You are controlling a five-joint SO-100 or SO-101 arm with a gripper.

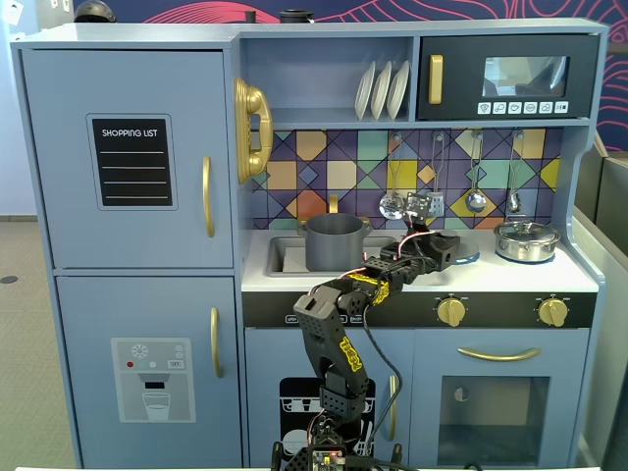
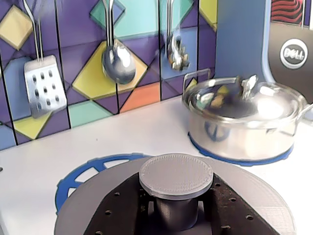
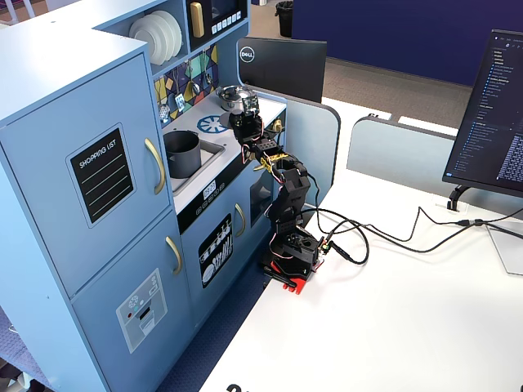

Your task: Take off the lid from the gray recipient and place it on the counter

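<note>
While the gray recipient stands uncovered in the sink recess, the gripper is clenched on the knob of the lid, its dark jaws pressed to either side of the knob stem in the wrist view. That disc sits low over the white counter, covering part of the blue burner ring. Open white surface lies between it and the silver pot at right; the tiled backsplash bounds the far edge

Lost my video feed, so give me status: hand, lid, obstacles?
Hand shut on lid by its knob, over the blue burner ring. Gray pot open, in the sink. Silver pot beside, apart.
</note>
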